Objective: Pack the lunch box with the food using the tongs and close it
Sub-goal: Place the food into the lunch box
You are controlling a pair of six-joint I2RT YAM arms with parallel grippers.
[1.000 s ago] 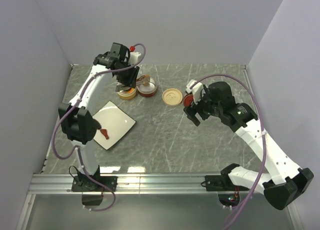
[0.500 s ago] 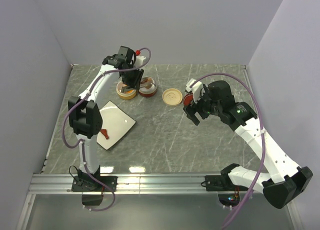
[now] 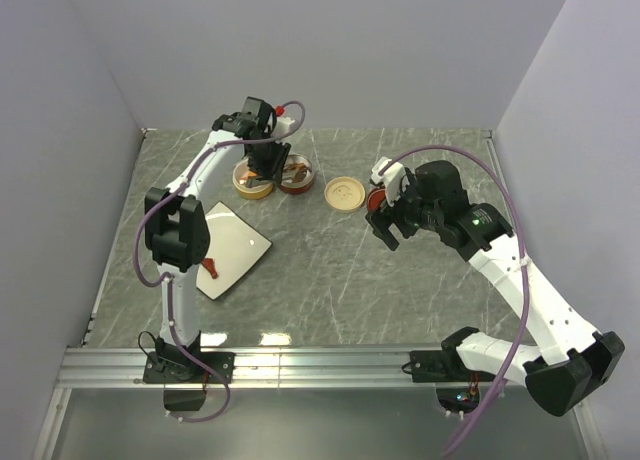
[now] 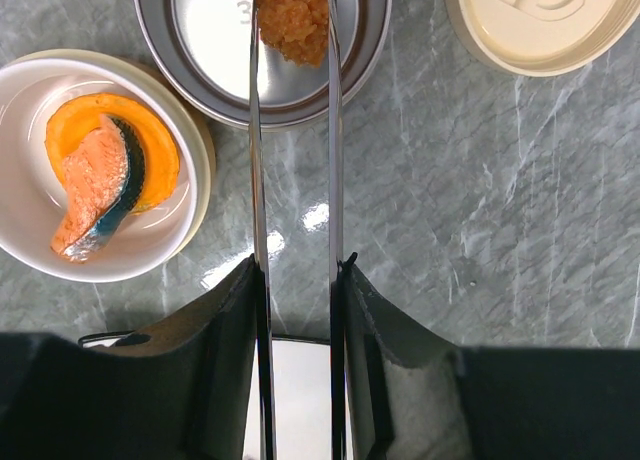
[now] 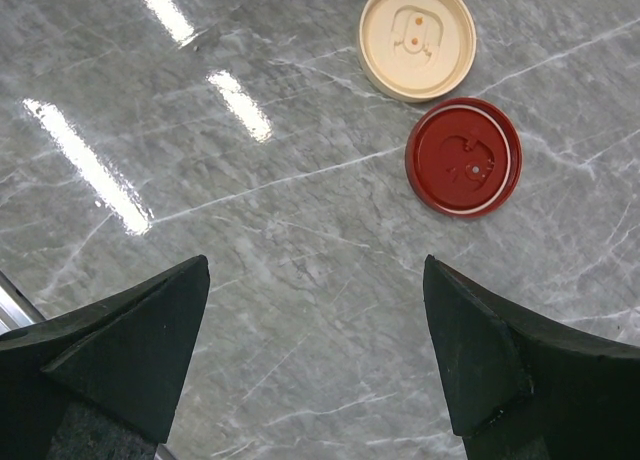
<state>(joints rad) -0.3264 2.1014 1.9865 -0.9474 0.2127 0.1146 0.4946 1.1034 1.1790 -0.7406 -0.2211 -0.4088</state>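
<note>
My left gripper (image 4: 295, 270) is shut on the slim silver tongs (image 4: 255, 180), whose two arms run up between its fingers. The tong tips pinch a crumbly orange-brown piece of food (image 4: 295, 20) over the steel-lined dark red tub (image 4: 210, 40). Beside it, the cream tub (image 4: 30, 110) holds an orange wedge (image 4: 150, 140) and a pink-brown slice (image 4: 90, 180). Both tubs (image 3: 252, 183) (image 3: 296, 178) sit at the back of the table. My right gripper (image 5: 315, 280) hangs open and empty above bare table, near the cream lid (image 5: 417, 38) and the dark red lid (image 5: 463, 157).
A white square plate (image 3: 235, 245) lies to the left, with a small red bit of food (image 3: 210, 268) at its near left edge. The cream lid (image 3: 345, 193) and red lid (image 3: 376, 200) lie flat, right of the tubs. Grey walls enclose the table.
My left arm has moved down with the tongs, over the dark red tub. The right arm has hardly moved.
</note>
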